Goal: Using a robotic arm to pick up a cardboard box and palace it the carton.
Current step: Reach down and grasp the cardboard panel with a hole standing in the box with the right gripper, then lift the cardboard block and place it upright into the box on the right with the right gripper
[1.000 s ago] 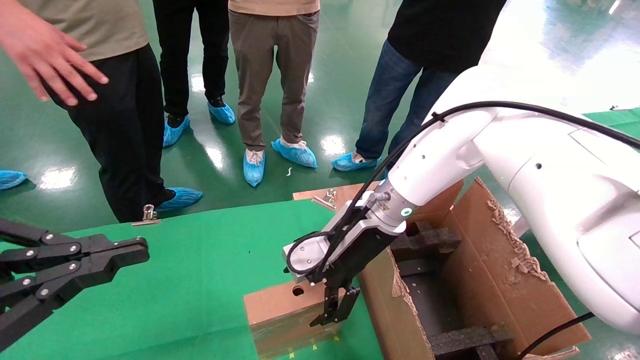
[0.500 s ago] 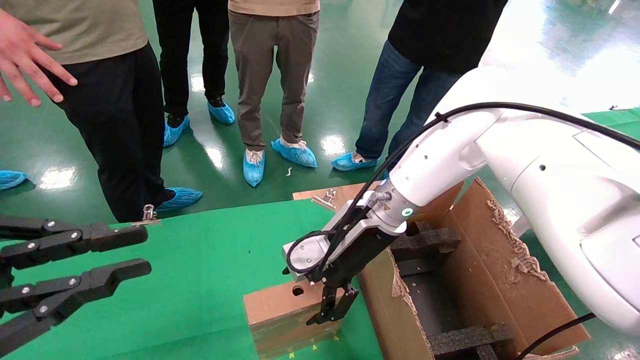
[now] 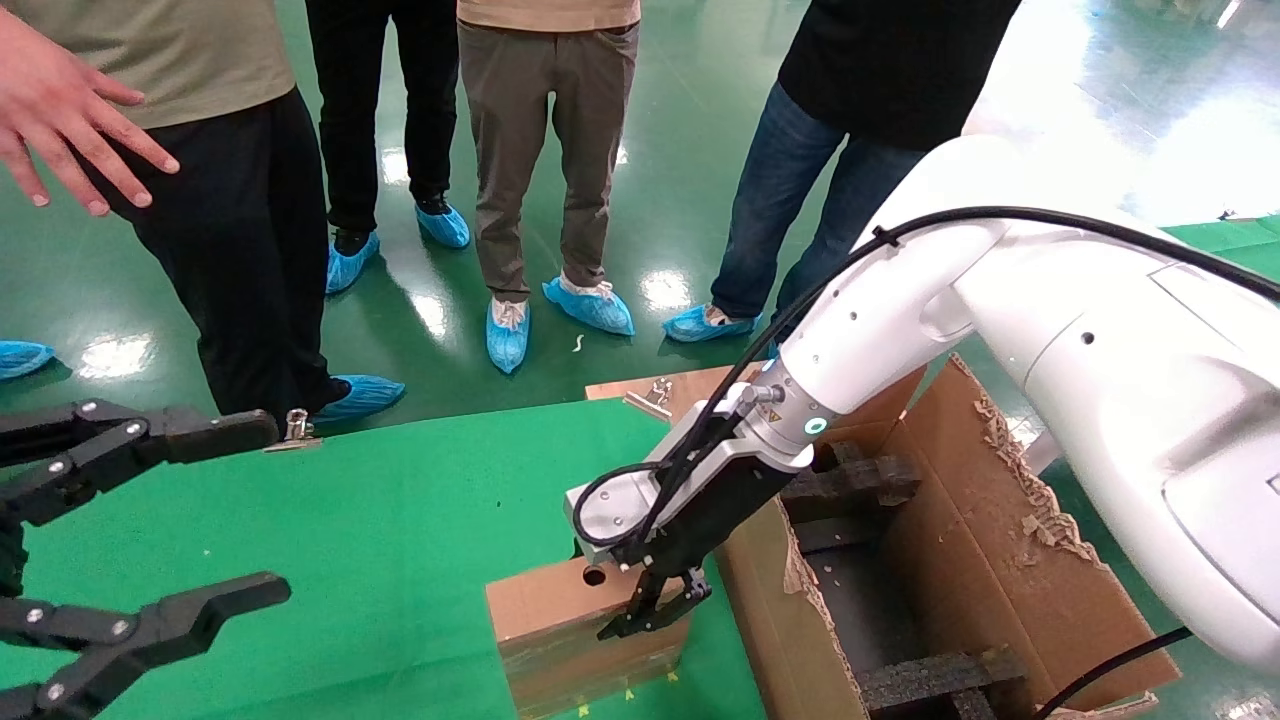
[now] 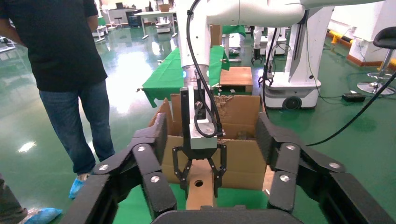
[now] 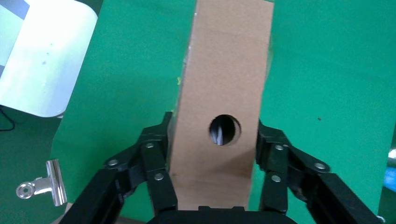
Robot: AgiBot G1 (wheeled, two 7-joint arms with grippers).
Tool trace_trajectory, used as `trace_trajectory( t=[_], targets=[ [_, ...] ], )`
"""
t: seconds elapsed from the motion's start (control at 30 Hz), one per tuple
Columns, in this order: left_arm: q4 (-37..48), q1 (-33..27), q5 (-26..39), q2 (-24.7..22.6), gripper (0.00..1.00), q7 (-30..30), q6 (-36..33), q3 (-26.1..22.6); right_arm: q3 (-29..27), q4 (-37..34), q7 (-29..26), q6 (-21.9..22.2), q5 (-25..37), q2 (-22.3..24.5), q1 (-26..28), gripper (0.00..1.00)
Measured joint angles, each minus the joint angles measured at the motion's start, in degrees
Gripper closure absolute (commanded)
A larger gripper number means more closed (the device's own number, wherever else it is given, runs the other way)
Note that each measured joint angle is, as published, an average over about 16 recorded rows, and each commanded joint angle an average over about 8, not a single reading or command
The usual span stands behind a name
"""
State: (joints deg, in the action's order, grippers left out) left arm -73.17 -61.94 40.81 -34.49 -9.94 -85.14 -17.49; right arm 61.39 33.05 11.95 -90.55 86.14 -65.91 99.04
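The small brown cardboard box (image 3: pixel 550 620) with a round hole lies on the green table, close beside the large carton (image 3: pixel 1000 560) with torn flaps and black foam inserts. The white robotic arm's right gripper (image 3: pixel 650 612) reaches down over the box. In the right wrist view its fingers flank both long sides of the box (image 5: pixel 224 70), with the right gripper (image 5: pixel 214 125) not yet shut on it. The box rests on the cloth. My left gripper (image 3: pixel 275 508) hovers half open and empty at the table's left, facing the box (image 4: pixel 200 193) and carton (image 4: pixel 238 158).
Several people in blue shoe covers stand beyond the table's far edge, and a hand (image 3: pixel 70 110) hangs at the upper left. Binder clips (image 3: pixel 295 428) (image 3: pixel 655 395) hold the green cloth (image 3: pixel 380 520). The carton stands right of the box.
My left gripper has opened from nearly shut to half open. The right gripper's fingers have drawn in toward the box sides. The box has barely moved.
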Motion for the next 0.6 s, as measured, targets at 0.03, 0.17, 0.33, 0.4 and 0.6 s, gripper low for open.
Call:
trace_trajectory(
  t=[0.03, 0.17, 0.33, 0.4, 0.6],
  targets=[
    [0.00, 0.00, 0.00, 0.00, 0.00, 0.00, 0.00, 0.00, -0.01, 0.01, -0.01, -0.01, -0.01, 0.01, -0.01, 1.00],
    [0.00, 0.00, 0.00, 0.00, 0.00, 0.00, 0.00, 0.00, -0.05, 0.03, -0.02, -0.01, -0.02, 0.03, -0.04, 1.00],
    [0.00, 0.00, 0.00, 0.00, 0.00, 0.00, 0.00, 0.00, -0.06, 0.06, -0.04, 0.08, -0.03, 0.06, -0.05, 1.00],
    [0.00, 0.00, 0.00, 0.00, 0.00, 0.00, 0.00, 0.00, -0.07, 0.06, -0.09, 0.20, -0.05, 0.10, -0.02, 1.00],
    [0.01, -0.01, 0.00, 0.00, 0.00, 0.01, 0.00, -0.01, -0.36, 0.02, -0.51, 0.62, -0.53, 0.67, 0.96, 1.00]
  ],
)
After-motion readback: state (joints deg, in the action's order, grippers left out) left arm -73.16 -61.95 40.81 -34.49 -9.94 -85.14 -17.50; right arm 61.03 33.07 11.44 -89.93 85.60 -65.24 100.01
